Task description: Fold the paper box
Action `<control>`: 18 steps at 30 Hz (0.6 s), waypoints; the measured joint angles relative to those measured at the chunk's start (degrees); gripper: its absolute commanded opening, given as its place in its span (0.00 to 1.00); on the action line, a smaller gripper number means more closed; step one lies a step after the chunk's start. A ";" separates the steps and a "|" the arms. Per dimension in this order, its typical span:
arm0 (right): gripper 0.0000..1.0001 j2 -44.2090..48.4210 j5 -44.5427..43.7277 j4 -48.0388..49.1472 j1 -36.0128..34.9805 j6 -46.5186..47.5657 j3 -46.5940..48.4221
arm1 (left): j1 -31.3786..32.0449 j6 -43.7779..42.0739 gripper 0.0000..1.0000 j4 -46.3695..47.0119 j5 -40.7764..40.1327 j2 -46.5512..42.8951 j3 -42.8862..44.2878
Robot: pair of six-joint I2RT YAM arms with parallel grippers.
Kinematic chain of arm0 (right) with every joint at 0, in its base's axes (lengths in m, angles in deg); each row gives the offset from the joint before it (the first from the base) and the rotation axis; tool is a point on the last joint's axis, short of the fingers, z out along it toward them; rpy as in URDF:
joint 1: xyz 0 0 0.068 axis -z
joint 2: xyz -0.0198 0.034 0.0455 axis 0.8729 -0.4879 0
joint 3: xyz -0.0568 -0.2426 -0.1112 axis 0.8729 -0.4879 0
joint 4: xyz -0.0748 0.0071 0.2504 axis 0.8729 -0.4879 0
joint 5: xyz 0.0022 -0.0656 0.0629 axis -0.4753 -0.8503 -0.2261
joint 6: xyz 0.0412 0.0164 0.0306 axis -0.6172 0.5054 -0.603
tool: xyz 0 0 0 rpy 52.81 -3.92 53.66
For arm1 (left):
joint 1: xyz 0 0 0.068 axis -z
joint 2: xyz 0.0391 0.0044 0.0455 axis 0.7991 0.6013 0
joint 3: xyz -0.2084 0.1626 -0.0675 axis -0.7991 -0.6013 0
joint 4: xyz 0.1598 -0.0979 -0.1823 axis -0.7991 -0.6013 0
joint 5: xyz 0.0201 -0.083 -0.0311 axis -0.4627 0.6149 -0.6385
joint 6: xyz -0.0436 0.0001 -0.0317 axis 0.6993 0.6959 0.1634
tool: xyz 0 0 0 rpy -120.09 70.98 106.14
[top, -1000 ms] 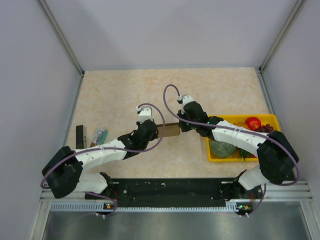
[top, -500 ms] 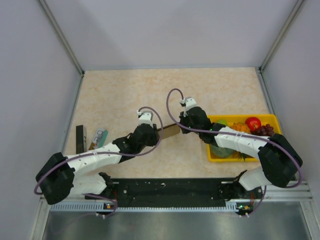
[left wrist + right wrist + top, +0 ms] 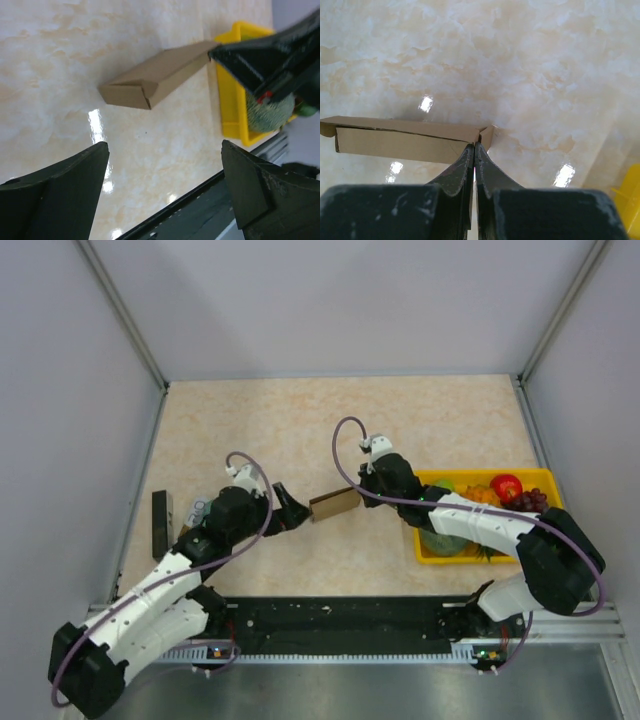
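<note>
The paper box (image 3: 335, 504) is a flat, long brown carton in the middle of the table, and in the left wrist view the paper box (image 3: 155, 80) shows a folded left end. My right gripper (image 3: 362, 495) is shut on the box's right end. In the right wrist view its closed tips (image 3: 474, 145) pinch the cardboard edge where the side wall meets the end flap of the box (image 3: 405, 137). My left gripper (image 3: 285, 508) stands wide open just left of the box, apart from it, with nothing between its fingers (image 3: 55, 200).
A yellow tray (image 3: 540, 476) at the right holds a red apple (image 3: 506, 486), a green melon (image 3: 445, 537) and other fruit; its corner (image 3: 227, 100) lies close behind the right gripper. A teal-and-white packet (image 3: 198, 510) and a dark block (image 3: 160, 520) lie at the left edge.
My left gripper has opened, let go of the box's left end and drawn back to the left. The right gripper stays shut on the box's right end.
</note>
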 measured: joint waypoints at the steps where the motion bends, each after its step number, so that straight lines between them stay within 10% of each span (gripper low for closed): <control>1: 0.00 0.00 -0.02 -0.26 0.00 -0.04 0.13 | -3.48 2.47 0.98 0.44 2.45 -1.01 -0.61; 11: 0.00 0.00 0.00 -2.01 -0.04 -0.52 0.87 | -13.86 26.38 0.98 11.63 17.00 10.21 -1.79; 18: 0.00 -0.02 0.04 -3.10 -0.11 -0.59 1.49 | -14.97 36.87 0.55 25.75 21.42 18.51 -5.84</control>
